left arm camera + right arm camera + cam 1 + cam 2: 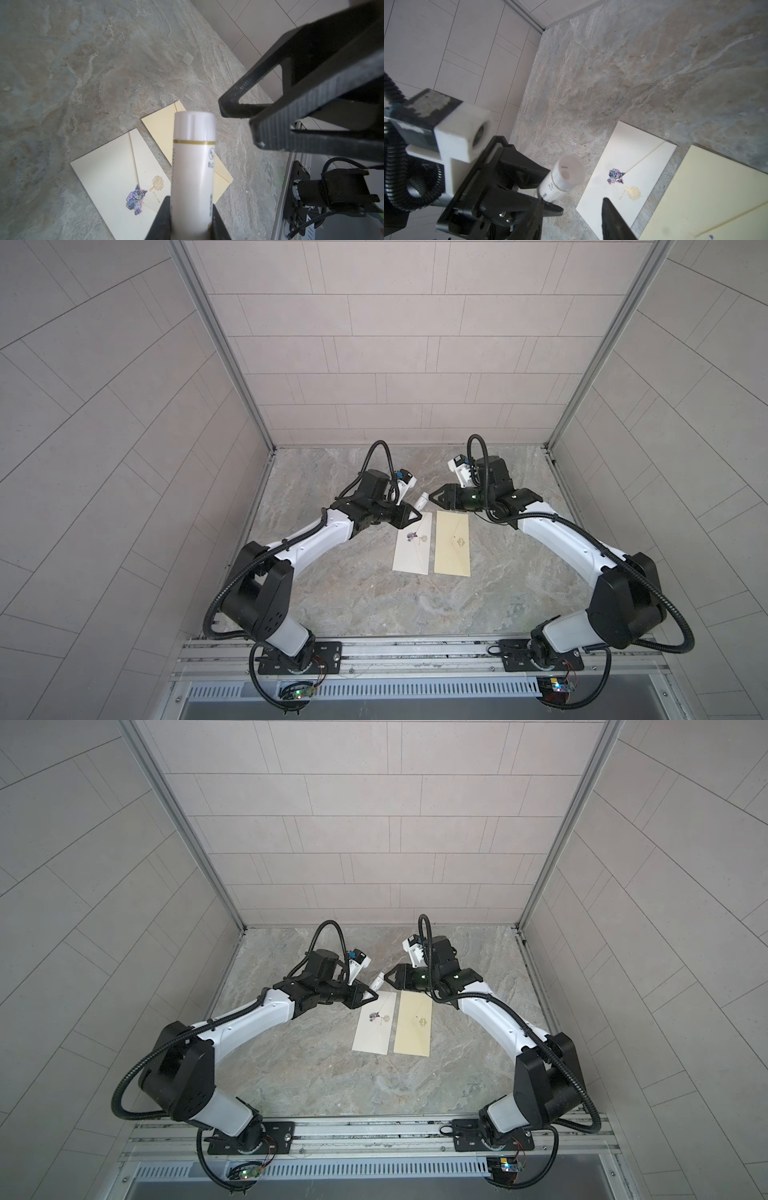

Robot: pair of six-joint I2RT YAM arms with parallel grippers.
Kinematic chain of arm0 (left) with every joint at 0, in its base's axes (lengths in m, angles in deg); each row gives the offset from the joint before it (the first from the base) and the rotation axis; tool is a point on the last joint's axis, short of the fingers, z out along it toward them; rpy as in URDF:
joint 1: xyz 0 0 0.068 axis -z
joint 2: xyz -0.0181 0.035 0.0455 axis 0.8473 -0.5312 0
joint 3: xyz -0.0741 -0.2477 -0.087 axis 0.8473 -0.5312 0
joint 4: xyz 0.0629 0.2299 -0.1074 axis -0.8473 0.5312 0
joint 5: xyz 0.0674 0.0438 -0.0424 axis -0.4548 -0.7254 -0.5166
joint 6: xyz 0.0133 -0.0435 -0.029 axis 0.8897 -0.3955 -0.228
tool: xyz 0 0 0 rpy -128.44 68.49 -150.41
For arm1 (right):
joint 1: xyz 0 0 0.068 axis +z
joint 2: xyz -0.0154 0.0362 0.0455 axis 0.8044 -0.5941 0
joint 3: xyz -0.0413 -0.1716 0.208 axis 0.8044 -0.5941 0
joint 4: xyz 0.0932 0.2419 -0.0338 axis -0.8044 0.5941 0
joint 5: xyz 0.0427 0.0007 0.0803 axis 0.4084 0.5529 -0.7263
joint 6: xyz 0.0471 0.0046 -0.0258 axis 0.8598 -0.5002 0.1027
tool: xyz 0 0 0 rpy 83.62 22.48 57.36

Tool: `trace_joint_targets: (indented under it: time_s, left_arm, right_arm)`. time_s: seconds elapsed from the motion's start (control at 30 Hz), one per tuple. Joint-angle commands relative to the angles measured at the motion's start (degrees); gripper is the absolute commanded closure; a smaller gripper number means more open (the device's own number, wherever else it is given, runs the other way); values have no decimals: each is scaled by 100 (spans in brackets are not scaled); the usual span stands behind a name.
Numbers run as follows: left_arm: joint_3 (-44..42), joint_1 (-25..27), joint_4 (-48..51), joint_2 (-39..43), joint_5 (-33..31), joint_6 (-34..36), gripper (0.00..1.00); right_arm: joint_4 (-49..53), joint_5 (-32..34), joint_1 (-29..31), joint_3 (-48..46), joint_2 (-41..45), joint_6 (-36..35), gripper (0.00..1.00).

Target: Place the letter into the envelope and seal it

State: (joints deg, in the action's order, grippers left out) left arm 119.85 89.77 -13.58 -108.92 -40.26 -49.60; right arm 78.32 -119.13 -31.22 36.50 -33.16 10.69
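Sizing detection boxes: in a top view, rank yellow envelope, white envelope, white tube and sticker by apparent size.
Tied for largest: yellow envelope and white envelope, too alike to rank.
Next: white tube, only partly visible.
Smallest: sticker.

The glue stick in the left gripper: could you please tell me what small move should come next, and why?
Probably the right gripper should slide over the cap and close on it. The left gripper is shut on the glue stick, whose capped end points at the right gripper's open fingers, close beside the cap.
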Motion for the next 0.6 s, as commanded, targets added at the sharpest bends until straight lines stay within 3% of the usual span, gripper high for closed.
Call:
trace_joint_targets:
  time_s: [0.0,0.33,0.57]
  left_arm:
    - [137,82,68,-40,-59,225,100]
    - [163,229,199,94,-501,455,100]
    - [73,311,68,184,-886,593,100]
  right_arm:
    - [-165,-43,93,203,-163,69,52]
    - [69,300,113,171,-483,62,53]
    - [-219,62,113,-10,-599,372,59]
